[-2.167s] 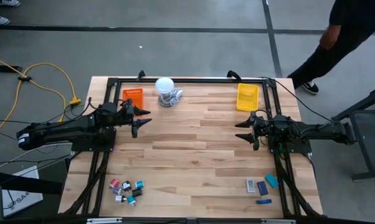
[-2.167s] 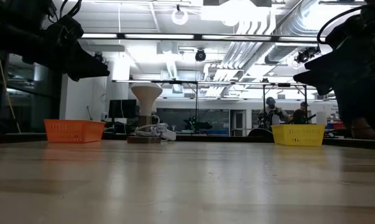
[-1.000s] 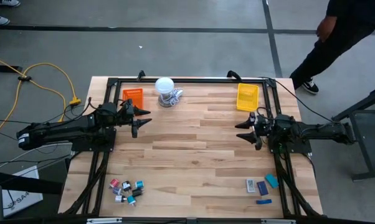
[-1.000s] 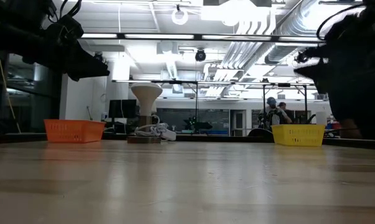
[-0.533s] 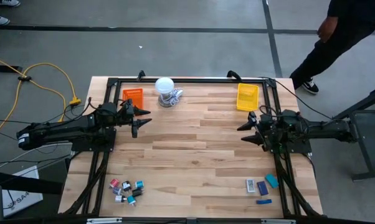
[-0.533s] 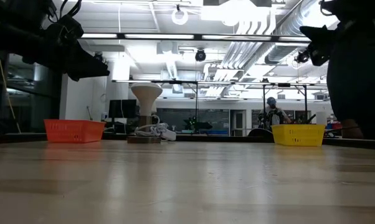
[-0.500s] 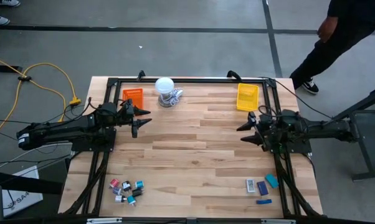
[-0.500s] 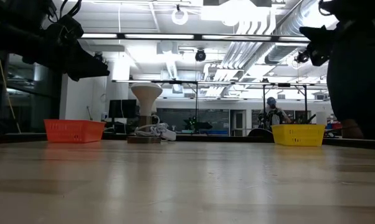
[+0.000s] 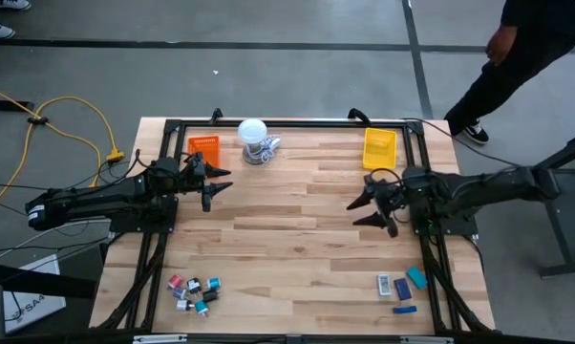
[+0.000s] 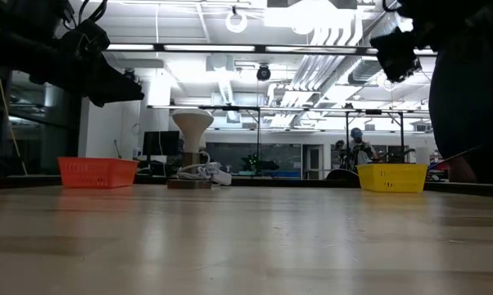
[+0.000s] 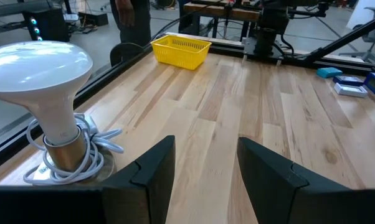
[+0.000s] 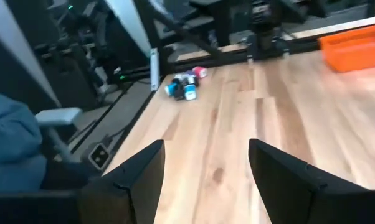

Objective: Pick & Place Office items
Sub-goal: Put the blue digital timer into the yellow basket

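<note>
- Wood table (image 9: 297,239) is carrying office items in two piles: small bits (image 9: 194,292) near the front-left corner, flat blocks (image 9: 400,285) near the front-right.
- Right gripper (image 9: 372,208) is hanging open, empty, mid-right; left gripper (image 9: 216,180) is waiting open, empty.
- Risk: pinching crowded bits is likely scattering neighbours.
- Low view is missing both piles; high view is showing them.

Far edge: I see two trays (image 9: 203,145) (image 9: 379,147) — lamp (image 9: 254,139) between them.
Near corners: small bits (image 9: 194,291) left — flat blocks (image 9: 400,288) right.
</note>
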